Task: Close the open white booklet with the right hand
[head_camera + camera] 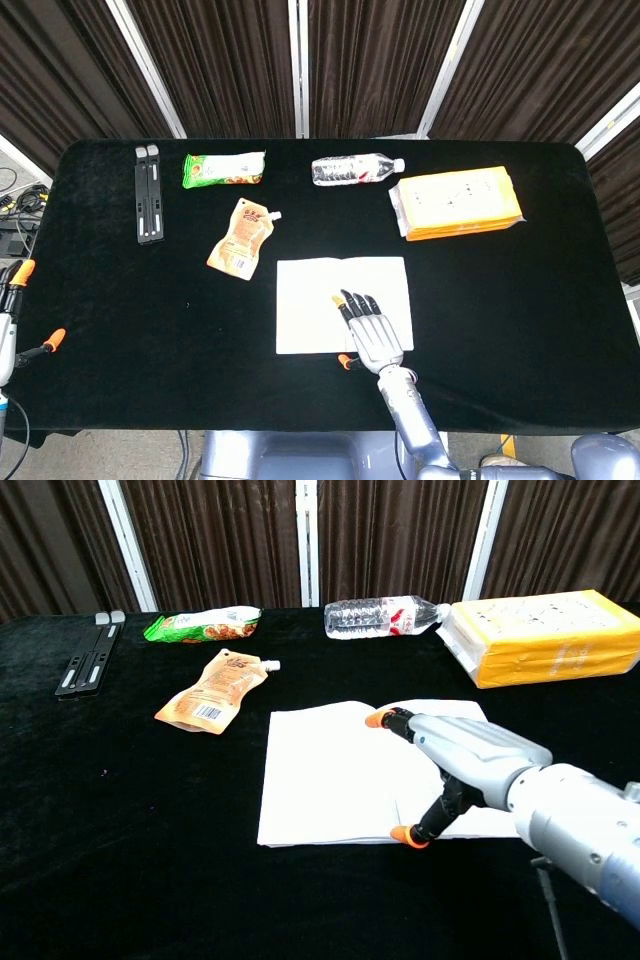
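An open white paper booklet [330, 305] lies flat on the black cloth-covered table [540, 300], near the middle of the front edge, its two matte pages spread and a faint crease running down the centre. The right hand [372, 328], grey metal with dark segmented fingers and orange tips, reaches in from the front edge and sits over the booklet's right page, fingers stretched out and spread, holding nothing. In the chest view the right hand [455, 760] shows its thumb angled down to the booklet's [320, 780] front edge, its orange tip at the paper's border; whether it touches cannot be told.

The left hand [12, 300] shows only partly at the table's left edge, orange tips apart, nothing in it.

Along the back edge lie a flat black hinged bar [147, 192] near the left corner, a glossy green snack packet [223, 168], a clear plastic water bottle [355, 169] on its side, and a thick yellow rectangular pack in clear wrap [456, 203] toward the right. A crinkled orange spouted pouch [241, 239] rests just behind the booklet's left corner.
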`<state>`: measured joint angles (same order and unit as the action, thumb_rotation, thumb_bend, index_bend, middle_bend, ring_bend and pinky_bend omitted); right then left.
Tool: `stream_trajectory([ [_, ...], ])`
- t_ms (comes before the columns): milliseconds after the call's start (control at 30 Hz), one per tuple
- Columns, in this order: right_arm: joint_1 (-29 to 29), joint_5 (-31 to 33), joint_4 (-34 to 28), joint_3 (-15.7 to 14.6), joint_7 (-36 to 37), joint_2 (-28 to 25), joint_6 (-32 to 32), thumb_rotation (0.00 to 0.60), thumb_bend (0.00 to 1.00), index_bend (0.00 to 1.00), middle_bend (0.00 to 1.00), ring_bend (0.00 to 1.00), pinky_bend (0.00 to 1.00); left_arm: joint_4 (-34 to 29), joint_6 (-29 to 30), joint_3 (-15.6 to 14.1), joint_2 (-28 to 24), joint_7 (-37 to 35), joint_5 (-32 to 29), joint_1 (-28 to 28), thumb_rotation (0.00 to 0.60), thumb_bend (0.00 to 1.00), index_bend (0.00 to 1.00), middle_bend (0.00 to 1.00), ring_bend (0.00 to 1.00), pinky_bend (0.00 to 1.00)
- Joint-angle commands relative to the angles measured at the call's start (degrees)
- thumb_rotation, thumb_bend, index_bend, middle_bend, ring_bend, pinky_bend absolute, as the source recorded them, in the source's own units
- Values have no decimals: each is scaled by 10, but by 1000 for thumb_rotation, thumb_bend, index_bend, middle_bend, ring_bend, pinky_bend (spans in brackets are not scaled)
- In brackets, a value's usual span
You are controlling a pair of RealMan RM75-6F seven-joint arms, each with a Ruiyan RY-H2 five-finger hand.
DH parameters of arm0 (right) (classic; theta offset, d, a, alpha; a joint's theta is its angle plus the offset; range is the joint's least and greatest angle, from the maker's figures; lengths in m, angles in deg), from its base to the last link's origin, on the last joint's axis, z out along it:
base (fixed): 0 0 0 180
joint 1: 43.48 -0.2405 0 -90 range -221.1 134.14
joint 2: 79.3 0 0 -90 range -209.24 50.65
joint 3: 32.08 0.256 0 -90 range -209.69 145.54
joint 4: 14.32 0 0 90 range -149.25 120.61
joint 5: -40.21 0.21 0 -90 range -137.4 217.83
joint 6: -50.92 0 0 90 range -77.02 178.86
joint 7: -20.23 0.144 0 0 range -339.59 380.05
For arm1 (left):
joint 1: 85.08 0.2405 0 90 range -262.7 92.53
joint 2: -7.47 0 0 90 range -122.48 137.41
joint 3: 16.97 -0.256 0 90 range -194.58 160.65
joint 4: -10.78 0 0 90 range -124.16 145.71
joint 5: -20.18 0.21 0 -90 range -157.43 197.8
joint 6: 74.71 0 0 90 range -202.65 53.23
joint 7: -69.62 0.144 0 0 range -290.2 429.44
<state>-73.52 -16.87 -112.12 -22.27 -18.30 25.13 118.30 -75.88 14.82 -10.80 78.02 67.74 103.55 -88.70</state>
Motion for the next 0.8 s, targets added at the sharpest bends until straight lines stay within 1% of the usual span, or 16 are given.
stream_trajectory([
  [33, -5, 1, 18, -2, 7, 19, 2, 600, 118, 0, 0, 0, 0, -5, 5, 1, -6, -8, 0, 3, 600, 195, 0, 0, 0, 0],
  [167, -9, 2, 40, -6, 14, 42, 1, 600, 119, 0, 0, 0, 0, -6, 4, 2, -11, -17, -4, 5, 600, 195, 0, 0, 0, 0],
  [433, -17, 4, 69, 7, 30, 72, 3, 600, 118, 0, 0, 0, 0, -3, 2, 6, -17, -35, -13, 8, 600, 195, 0, 0, 0, 0],
  [567, -20, 5, 97, 14, 41, 89, 3, 600, 118, 0, 0, 0, 0, -3, 7, 8, -21, -46, -13, 11, 600, 195, 0, 0, 0, 0],
  [800, -23, 3, 120, 13, 45, 103, 1, 600, 120, 0, 0, 0, 0, -5, 11, 7, -22, -46, -9, 12, 600, 195, 0, 0, 0, 0],
])
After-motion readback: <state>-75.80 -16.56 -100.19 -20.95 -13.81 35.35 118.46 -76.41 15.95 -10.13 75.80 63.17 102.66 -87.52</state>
